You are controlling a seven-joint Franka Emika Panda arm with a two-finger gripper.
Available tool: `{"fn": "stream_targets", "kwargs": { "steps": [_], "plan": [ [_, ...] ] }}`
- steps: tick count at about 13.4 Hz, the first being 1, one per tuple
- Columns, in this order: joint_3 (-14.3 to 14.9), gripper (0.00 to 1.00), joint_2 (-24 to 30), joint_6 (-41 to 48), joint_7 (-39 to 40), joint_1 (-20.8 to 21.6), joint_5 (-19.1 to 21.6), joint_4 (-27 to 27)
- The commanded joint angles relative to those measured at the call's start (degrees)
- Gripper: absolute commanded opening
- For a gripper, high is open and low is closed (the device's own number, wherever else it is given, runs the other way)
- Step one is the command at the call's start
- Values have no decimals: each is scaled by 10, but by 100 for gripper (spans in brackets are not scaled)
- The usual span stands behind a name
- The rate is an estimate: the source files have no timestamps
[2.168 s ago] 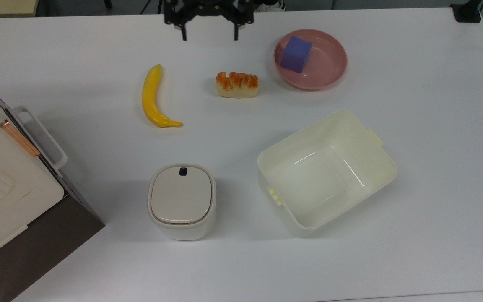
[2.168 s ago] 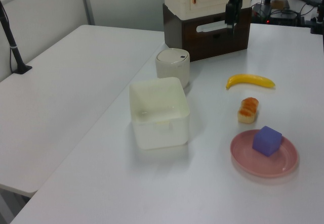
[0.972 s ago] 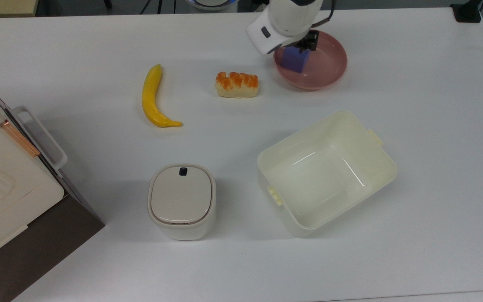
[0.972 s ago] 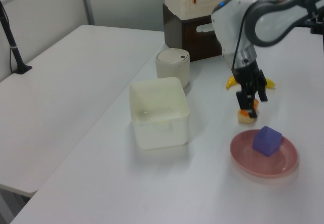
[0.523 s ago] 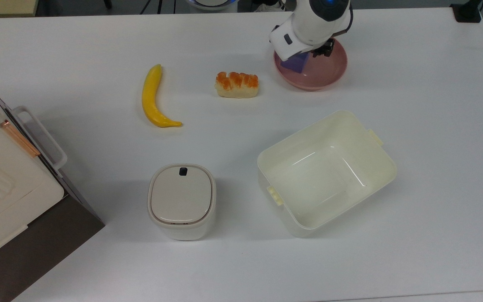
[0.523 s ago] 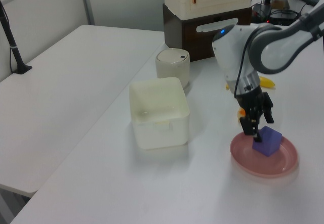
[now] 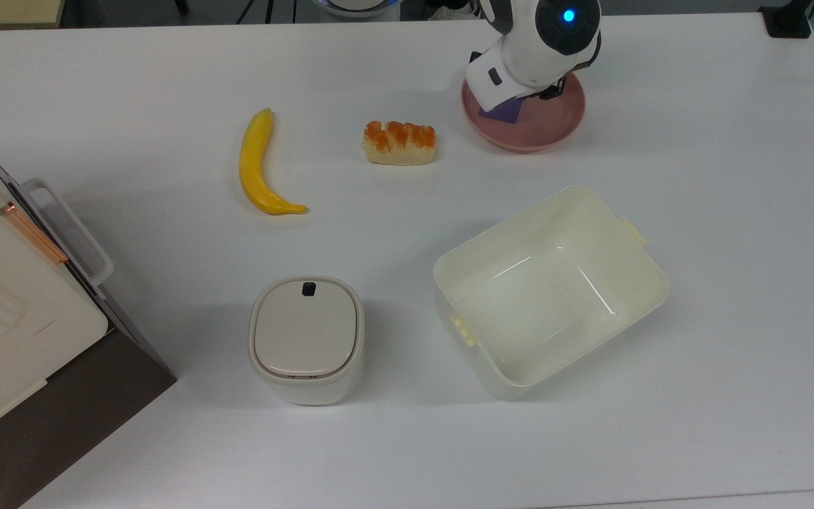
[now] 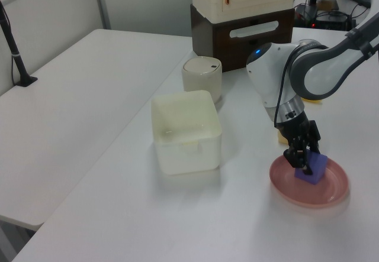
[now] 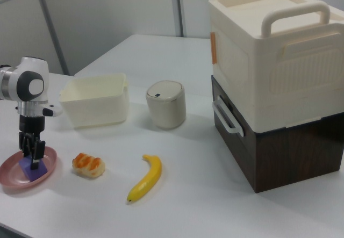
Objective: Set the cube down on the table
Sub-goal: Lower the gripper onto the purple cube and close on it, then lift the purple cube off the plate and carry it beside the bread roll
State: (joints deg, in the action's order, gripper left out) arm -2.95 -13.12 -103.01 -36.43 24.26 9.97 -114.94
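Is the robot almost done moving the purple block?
Not yet. The end effector has reached the cube, which sits in the pink plate. In hand: the grasp, fingers down at the cube. Left: lifting it out and setting it on the table.

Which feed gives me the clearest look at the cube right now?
The left view: the cube sits in the pink plate with the gripper down at it. The top view shows a purple sliver under the arm. The right view shows it small behind the gripper.

A lab: white tables (image 8: pixel 89 84), cabled equipment (image 8: pixel 323 5), and toy food (image 9: pixel 146 178).
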Motion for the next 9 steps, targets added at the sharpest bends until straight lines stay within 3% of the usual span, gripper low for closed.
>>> {"fn": "stream_targets", "kwargs": {
  "steps": [1, 6, 9],
  "plan": [
    [4, 26, 20, 52, 2, 12, 4, 16],
    [10, 27, 30, 114, 65, -25, -21, 98],
    [10, 27, 22, 108, 133, -88, -55, 142]
  ]
}}
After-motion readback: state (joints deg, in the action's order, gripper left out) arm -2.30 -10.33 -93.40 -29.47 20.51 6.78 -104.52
